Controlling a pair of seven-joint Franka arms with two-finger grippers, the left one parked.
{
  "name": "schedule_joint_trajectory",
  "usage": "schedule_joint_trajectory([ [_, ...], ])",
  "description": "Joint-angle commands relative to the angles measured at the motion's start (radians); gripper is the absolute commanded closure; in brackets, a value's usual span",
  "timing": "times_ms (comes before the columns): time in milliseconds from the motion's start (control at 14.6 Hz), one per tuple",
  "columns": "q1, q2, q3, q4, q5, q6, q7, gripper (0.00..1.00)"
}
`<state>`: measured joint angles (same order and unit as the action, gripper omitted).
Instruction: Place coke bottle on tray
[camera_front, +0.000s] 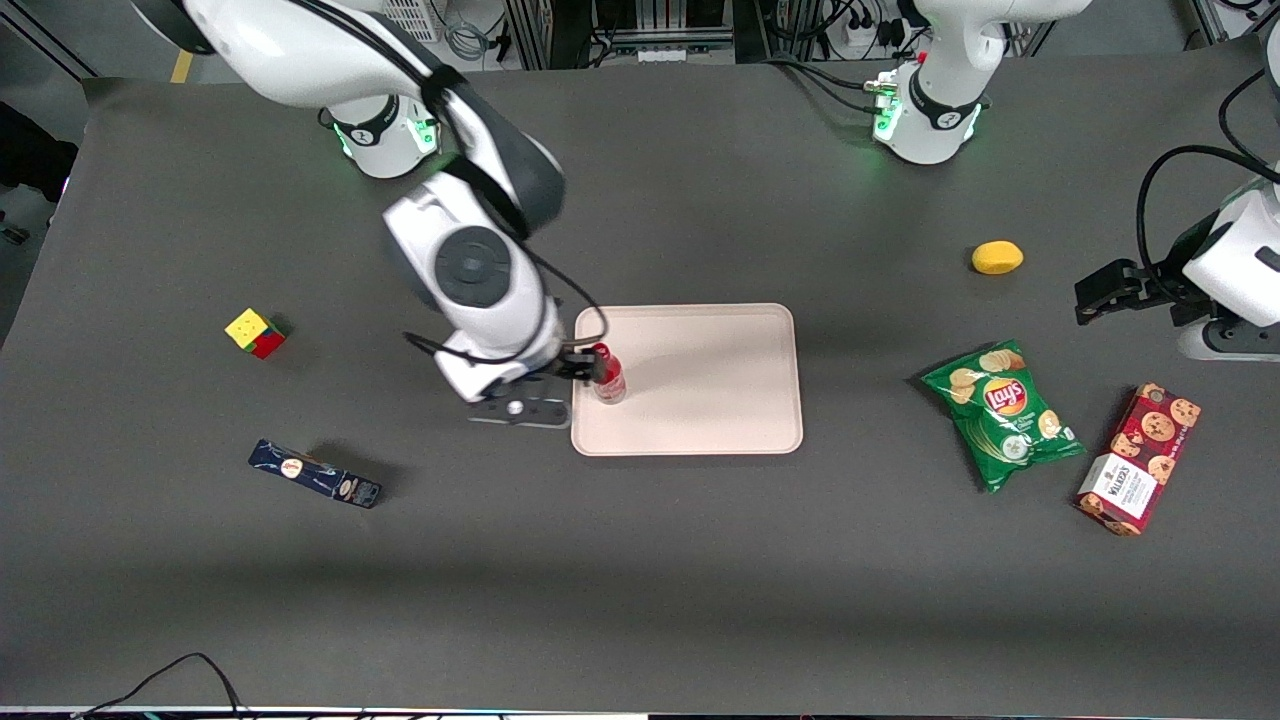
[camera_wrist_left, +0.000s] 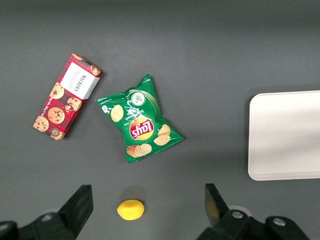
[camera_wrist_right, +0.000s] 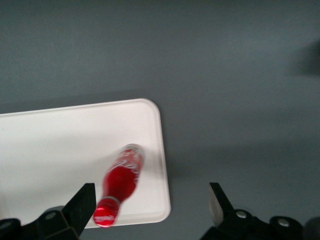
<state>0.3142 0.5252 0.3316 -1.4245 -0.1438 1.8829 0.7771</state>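
Coke bottle (camera_front: 607, 374): slim, glossy red, red cap, upright on tray at frame centre.
Tray (camera_front: 700, 400): flat, smooth, pale pinkish-beige, rounded corners.
Gripper (camera_front: 583, 368): fingers spread wide, beside the bottle's cap.

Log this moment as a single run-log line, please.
coke bottle: upright on tray edge | tool: open, beside bottle cap | grasp: none

Even overhead light on a dark table, soft shadows.
Tray (camera_front: 700, 400) w/ pale glare; soft shadow beside blue box (camera_front: 314, 474). Coke bottle (camera_wrist_right: 120, 184) blurred in wrist view, near the gripper (camera_wrist_right: 150, 210); front view sharp.
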Motion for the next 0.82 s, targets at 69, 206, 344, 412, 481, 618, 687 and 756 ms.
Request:
schedule_joint_trajectory([
  [69, -0.15, -0.319, -0.032, -0.313, 0.073, 0.045, -0.247, 0.0],
  [206, -0.155, -0.439, -0.139, -0.426, 0.124, 0.085, -0.347, 0.0],
  [344, -0.153, -0.558, -0.236, -0.546, 0.185, 0.12, -0.459, 0.0],
  [412, -0.153, -0.611, -0.271, -0.594, 0.205, 0.123, -0.494, 0.0],
  [481, -0.153, -0.66, -0.298, -0.632, 0.21, 0.125, -0.502, 0.0],
  [618, -0.153, -0.752, -0.376, -0.686, 0.21, 0.122, -0.585, 0.0],
  [687, -0.153, -0.79, -0.426, -0.706, 0.211, 0.114, -0.672, 0.0],
  [756, -0.153, -0.818, -0.469, -0.714, 0.211, 0.098, -0.735, 0.0],
])
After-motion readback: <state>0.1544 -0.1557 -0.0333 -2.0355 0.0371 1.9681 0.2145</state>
